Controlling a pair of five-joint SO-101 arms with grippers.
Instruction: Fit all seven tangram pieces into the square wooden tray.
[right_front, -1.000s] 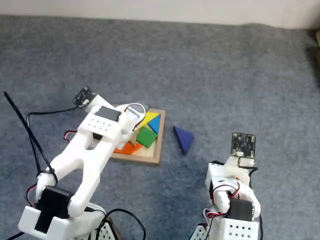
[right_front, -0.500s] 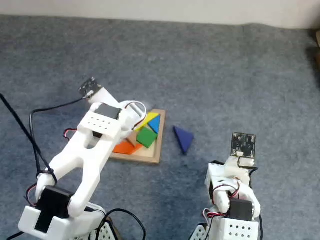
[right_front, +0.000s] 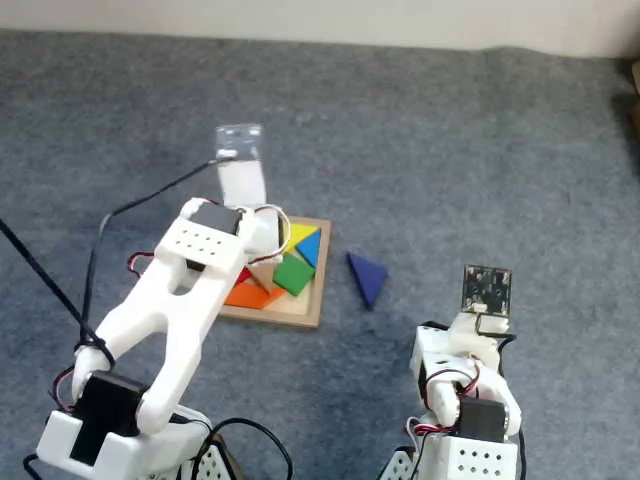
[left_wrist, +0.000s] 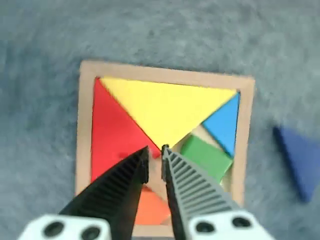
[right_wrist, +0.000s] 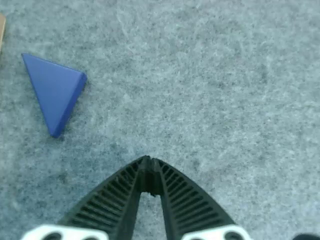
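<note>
While L claw (left_wrist: 154, 150) hung barely parted and empty over the tray (left_wrist: 165, 74), we saw R claw (right_wrist: 149, 161) pressed together nr the blue triangle (right_wrist: 54, 90) on carpet (right_wrist: 225, 75).

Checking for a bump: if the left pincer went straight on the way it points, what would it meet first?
Probably the seam where the red triangle and yellow triangle meet; height above them is unclear.

The left arm (right_front: 190, 290) stretches forward from its base, wrist bent so the left tool (left_wrist: 155, 150) points down at a slant, its 2 fingers a narrow slit apart and holding nothing. The right arm (right_front: 465, 390) sits folded close to its base, and the right tool (right_wrist: 149, 162) has its tips pressed together, empty.
</note>
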